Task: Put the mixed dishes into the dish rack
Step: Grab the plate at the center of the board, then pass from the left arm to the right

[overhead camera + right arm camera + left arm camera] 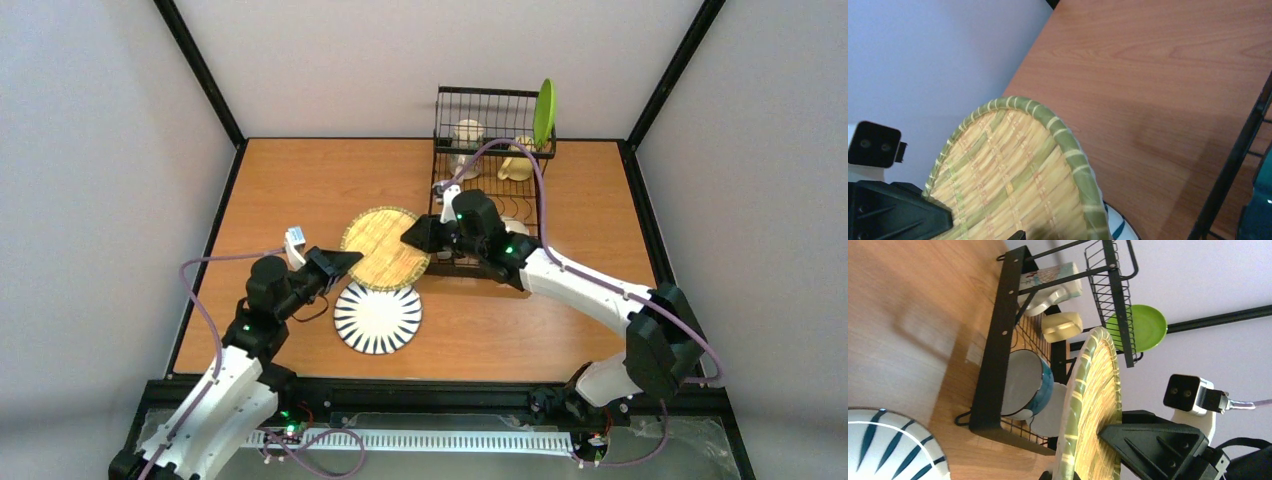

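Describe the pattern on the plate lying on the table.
The plate is white with dark radiating stripes; clearest from the top external view.

Three plates: woven-look plate, striped plate, green plate. Two mugs: patterned mug, cream mug. One teal-banded cup, one wire rack.

White arm links, black joints, purple cables.

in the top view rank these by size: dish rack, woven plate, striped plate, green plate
1. dish rack
2. woven plate and striped plate: about alike, and the woven one is lifted nearer the camera
3. green plate, seen edge-on
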Controlling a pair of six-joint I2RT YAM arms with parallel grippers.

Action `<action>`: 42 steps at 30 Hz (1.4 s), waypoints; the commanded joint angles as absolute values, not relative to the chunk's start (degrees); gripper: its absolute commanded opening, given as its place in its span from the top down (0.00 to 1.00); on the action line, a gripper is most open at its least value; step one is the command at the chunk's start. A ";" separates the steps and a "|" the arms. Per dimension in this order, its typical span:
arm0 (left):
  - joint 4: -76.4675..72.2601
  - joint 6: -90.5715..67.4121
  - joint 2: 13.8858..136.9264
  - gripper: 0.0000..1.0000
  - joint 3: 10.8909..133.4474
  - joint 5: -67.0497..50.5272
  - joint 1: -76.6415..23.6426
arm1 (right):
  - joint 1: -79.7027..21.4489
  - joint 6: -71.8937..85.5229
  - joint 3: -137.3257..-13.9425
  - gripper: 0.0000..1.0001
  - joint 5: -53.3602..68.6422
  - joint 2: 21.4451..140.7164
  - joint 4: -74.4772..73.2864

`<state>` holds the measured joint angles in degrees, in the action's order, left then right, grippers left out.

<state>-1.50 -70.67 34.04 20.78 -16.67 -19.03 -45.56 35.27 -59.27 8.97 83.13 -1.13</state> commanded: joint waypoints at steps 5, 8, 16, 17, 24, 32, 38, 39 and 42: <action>-11.80 -71.13 38.77 1.00 25.71 -19.86 -19.18 | -43.02 36.88 -63.36 0.19 14.15 82.90 -1.15; -14.53 -71.35 41.24 1.00 26.99 -20.06 -19.23 | -42.58 37.45 -63.95 0.19 15.18 82.76 -0.83; -22.12 -73.18 48.12 1.00 30.26 -20.99 -19.20 | -41.75 38.90 -63.95 0.24 17.40 82.39 1.27; -22.44 -73.15 48.81 1.00 30.76 -21.11 -19.17 | -41.67 39.01 -63.90 0.27 17.43 82.38 1.43; -22.08 -72.26 51.68 1.00 32.84 -21.27 -19.20 | -40.90 39.98 -63.46 0.73 17.77 81.60 2.11; -18.55 -70.94 56.66 0.84 35.82 -21.75 -19.17 | -40.28 40.51 -63.71 0.98 18.24 80.09 2.24; -15.57 -68.49 56.91 0.43 37.79 -18.90 -19.17 | -40.16 40.16 -64.35 0.98 17.57 78.90 1.65; -14.67 -67.76 56.73 0.38 38.26 -18.07 -19.16 | -40.09 39.98 -64.60 0.98 17.43 78.70 1.43; -12.41 -66.08 56.11 0.29 39.84 -15.98 -19.21 | -40.08 39.02 -65.69 0.98 16.68 78.39 0.23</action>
